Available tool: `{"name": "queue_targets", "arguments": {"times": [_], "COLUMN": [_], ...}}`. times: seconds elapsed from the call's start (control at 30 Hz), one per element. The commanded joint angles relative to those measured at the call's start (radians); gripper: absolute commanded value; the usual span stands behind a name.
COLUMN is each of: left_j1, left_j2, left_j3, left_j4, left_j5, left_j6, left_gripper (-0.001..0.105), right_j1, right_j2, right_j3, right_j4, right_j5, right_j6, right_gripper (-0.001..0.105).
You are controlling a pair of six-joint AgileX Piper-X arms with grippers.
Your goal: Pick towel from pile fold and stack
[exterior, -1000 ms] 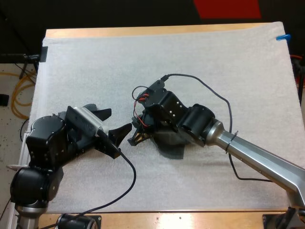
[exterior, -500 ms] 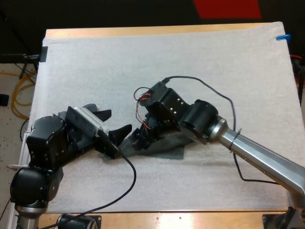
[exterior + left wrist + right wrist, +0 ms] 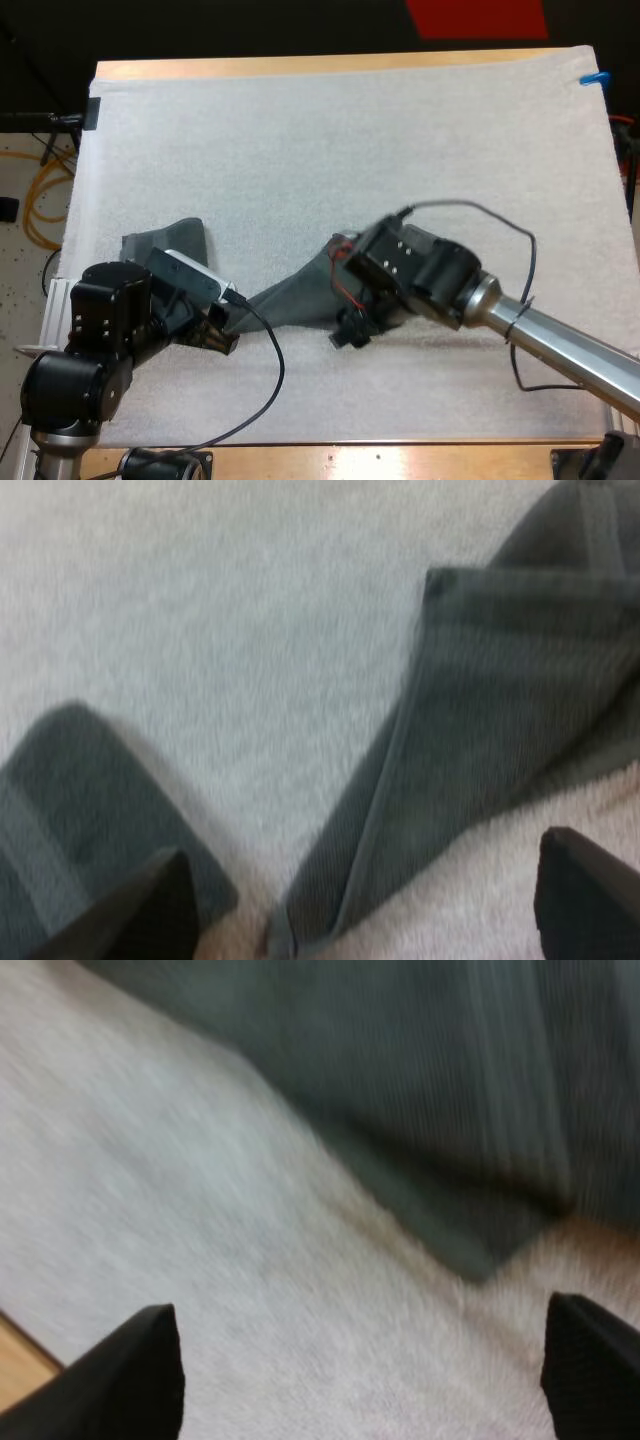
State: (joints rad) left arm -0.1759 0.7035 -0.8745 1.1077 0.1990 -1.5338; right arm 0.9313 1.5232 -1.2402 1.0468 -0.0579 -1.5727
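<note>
A dark grey-green towel (image 3: 295,293) lies on the white mat as a long folded strip that runs from my left gripper (image 3: 222,322) up to my right gripper (image 3: 350,335). In the left wrist view my left gripper (image 3: 375,900) is open, its fingers (image 3: 160,905) astride the narrow end of the towel (image 3: 470,710) without pressing it. My right gripper (image 3: 365,1370) is open too, over bare mat just off a corner of the towel (image 3: 470,1230). A second dark piece of towel (image 3: 165,242) lies beside the left arm, and it is the piece (image 3: 70,810) by the left finger.
The white mat (image 3: 330,130) covers the table, with wide bare room toward the far side and the right. The wooden front edge (image 3: 20,1370) of the table is close to my right gripper.
My right gripper opened, let go of the towel and drew back toward the near right. The left arm pulled back to the near left. The towel now lies stretched out but folded over itself.
</note>
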Motion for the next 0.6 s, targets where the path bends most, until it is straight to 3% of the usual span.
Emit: {"name": "queue_targets", "arguments": {"times": [0.0, 0.23, 0.37, 0.57], "left_j1": [-0.003, -0.003, -0.003, -0.003], "left_j2": [-0.004, -0.004, -0.004, -0.004], "left_j3": [-0.007, 0.0, 0.0, 0.0], "left_j4": [0.015, 0.031, 0.031, 0.031], "left_j5": [-0.016, -0.016, -0.016, -0.016], "left_j6": [0.006, 0.006, 0.006, 0.006], "left_gripper": [0.067, 0.067, 0.067, 0.067], "right_j1": [-0.01, -0.116, -0.21, -0.254], "right_j2": [-0.003, 0.003, 0.052, 0.14], "right_j3": [0.034, 0.23, 0.252, 0.252], "right_j4": [-0.017, -0.248, -0.273, -0.344], "right_j5": [0.001, -0.02, -0.191, -0.387], "right_j6": [0.033, 0.151, 0.18, 0.218], "right_gripper": [0.071, 0.071, 0.071, 0.071]}}
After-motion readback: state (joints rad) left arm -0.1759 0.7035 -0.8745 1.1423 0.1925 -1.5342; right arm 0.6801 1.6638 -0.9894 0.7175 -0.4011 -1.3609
